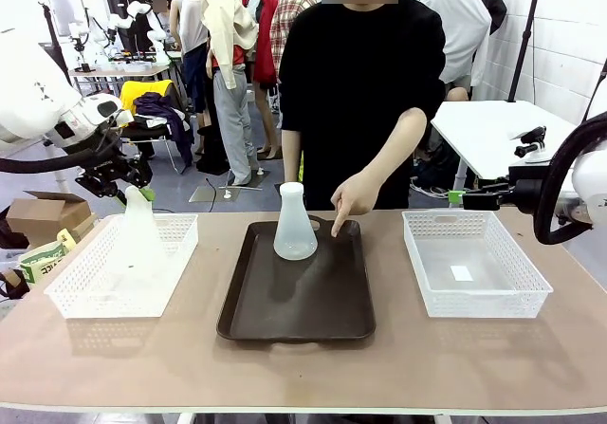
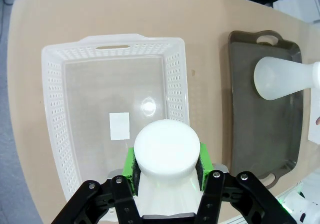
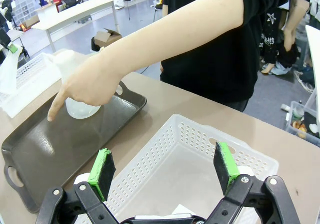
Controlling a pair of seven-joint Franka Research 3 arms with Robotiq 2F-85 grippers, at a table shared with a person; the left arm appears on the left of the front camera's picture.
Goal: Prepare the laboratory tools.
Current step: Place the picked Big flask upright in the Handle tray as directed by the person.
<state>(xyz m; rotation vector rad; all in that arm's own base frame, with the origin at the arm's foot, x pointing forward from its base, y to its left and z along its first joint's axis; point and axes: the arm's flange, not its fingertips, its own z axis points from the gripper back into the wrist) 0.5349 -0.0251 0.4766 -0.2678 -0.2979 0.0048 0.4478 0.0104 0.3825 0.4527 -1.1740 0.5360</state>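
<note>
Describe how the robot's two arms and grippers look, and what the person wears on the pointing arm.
Both arms have glossy white shells with black cables. The left gripper and the right gripper are black, jointed and bolted, with bright green pads on the fingertips. The person's pointing hand comes from a bare forearm; the black sleeve ends above the elbow.

There are two flasks, two white baskets, one brown tray, two claws and one pointing hand.
</note>
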